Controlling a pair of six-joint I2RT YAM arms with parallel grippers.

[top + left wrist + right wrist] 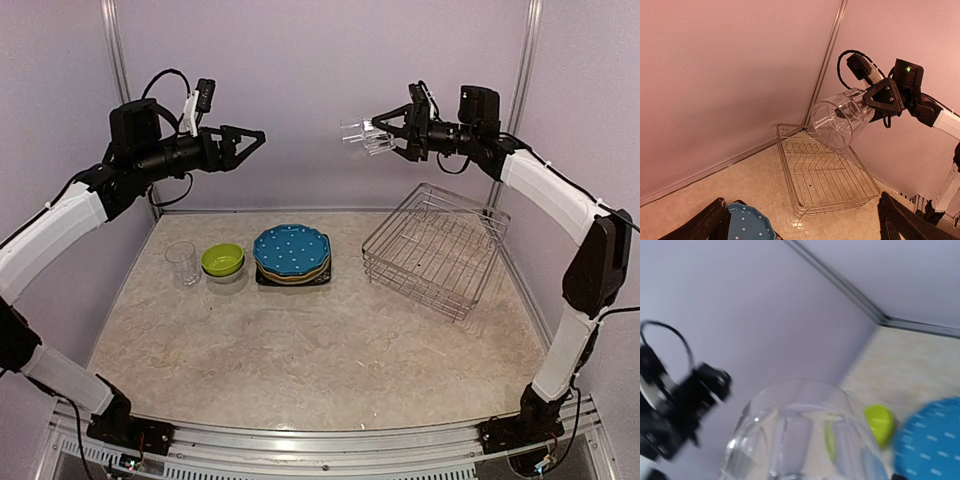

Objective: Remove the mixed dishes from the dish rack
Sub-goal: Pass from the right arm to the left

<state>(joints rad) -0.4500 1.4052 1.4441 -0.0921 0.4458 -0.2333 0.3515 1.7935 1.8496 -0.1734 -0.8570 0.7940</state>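
My right gripper is shut on a clear glass, held high in the air on its side, mouth pointing left; the glass also shows in the left wrist view and fills the right wrist view. The silver wire dish rack stands at the right with nothing in it, also in the left wrist view. My left gripper is open and empty, raised high at the left. A second clear glass, a lime-green bowl and a blue white-dotted plate topping a stack stand on the table.
The plate stack rests on a black square plate at the table's back middle. A pale bowl sits under the lime-green one. Walls enclose the table at back and sides.
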